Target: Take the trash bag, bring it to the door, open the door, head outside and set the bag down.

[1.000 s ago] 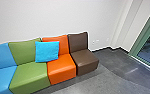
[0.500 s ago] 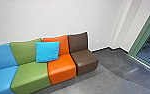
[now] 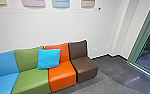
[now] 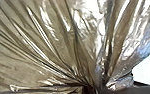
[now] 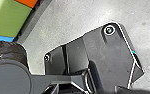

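Found trash bag point(image 4: 58, 32) bunched up and clenched in left gripper point(image 4: 92, 89). Recorded along wall point(image 3: 66, 27), left to right: 1 blue seat point(image 3: 3, 81), 1 green seat point(image 3: 32, 80), 1 bright blue cushion point(image 3: 49, 58) propped upright, 1 orange seat point(image 3: 62, 72), 1 brown seat point(image 3: 84, 67). Noted green-framed glass point(image 3: 149, 53) at far right. Could not tell right gripper point(image 5: 141, 91) open from closed.

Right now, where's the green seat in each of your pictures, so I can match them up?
Head view: the green seat sits between the blue seat and the orange seat.
Left wrist view: here I see the trash bag's shiny, crinkly plastic.
Right wrist view: the green seat is between orange and blue again, past the dark bag.
Landmark: the orange seat, beside the green one in the head and right wrist views.
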Available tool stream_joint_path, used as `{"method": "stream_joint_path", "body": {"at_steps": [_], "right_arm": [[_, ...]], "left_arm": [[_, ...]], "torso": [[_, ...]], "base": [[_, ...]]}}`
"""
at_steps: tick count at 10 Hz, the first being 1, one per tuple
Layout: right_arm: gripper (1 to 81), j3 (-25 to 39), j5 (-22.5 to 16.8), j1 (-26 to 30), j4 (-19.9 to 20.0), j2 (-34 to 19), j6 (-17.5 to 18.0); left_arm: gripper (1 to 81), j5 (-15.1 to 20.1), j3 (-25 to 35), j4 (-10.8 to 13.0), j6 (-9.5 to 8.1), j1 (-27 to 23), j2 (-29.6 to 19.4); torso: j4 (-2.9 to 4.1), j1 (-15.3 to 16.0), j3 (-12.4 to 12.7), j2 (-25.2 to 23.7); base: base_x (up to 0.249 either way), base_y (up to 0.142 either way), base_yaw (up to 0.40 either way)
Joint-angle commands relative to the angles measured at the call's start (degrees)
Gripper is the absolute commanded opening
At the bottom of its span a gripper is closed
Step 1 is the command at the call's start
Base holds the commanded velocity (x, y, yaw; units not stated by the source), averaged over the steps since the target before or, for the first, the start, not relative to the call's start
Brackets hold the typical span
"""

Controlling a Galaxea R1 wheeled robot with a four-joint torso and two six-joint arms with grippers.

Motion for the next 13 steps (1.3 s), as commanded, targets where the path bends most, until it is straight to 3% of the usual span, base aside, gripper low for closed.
{"method": "stream_joint_path", "body": {"at_steps": [1,2,3,6,7,8,10,12,13], "right_arm": [[81.1,0.73,-3.11,1.66,-1.06,-2.07,0.0],[81.1,0.47,-3.64,1.75,-0.97,-1.9,0.0],[81.1,0.03,-3.72,1.92,-0.97,-1.46,0.0],[81.1,-0.76,-3.81,1.93,-0.8,-0.67,0.0],[81.1,-1.03,-3.73,1.93,-0.8,-0.49,0.0],[81.1,-1.29,-3.81,1.93,-0.8,-0.23,0.0],[81.1,-1.91,-3.81,1.93,-0.89,0.48,0.0],[81.1,-3.14,-3.81,1.93,-0.8,1.35,0.0],[81.1,-3.57,-3.81,2.01,-0.97,1.88,0.0]], "left_arm": [[1.0,5.53,-1.67,0.03,0.43,-3.09,-0.81],[1.0,5.61,-2.46,0.03,0.43,-3.09,-0.19],[1.0,5.61,-2.73,0.03,0.43,-3.09,0.25],[1.0,5.53,-2.82,0.12,0.43,-3.09,0.61],[1.0,5.53,-2.82,0.12,0.43,-3.09,0.69],[1.0,5.53,-3.25,0.73,0.43,-3.09,1.22],[1.0,5.53,-5.8,1.61,0.34,-3.09,3.51],[1.0,5.79,-10.02,1.87,0.34,-3.09,6.76],[1.0,6.05,-11.95,2.04,0.34,-3.09,8.15]], "torso": [[0.0,0.0,-0.06,-0.02],[0.0,-0.09,1.2,0.07],[0.0,-3.87,1.49,5.8],[0.0,-5.42,2.17,8.24],[0.0,-3.0,2.19,4.46],[0.0,-4.22,2.19,6.32],[0.0,-4.92,5.39,7.45],[0.0,-5.14,6.75,7.8],[0.0,-5.16,5.16,7.8]], "base": [[0.0,0.0,0.0],[0.0,0.0,0.0],[0.0,0.0,0.0],[0.0,0.0,0.0],[0.0,0.0,0.0],[0.0,0.0,0.0],[0.0,0.0,0.0],[0.0,0.0,0.0],[0.0,0.0,0.0]]}}
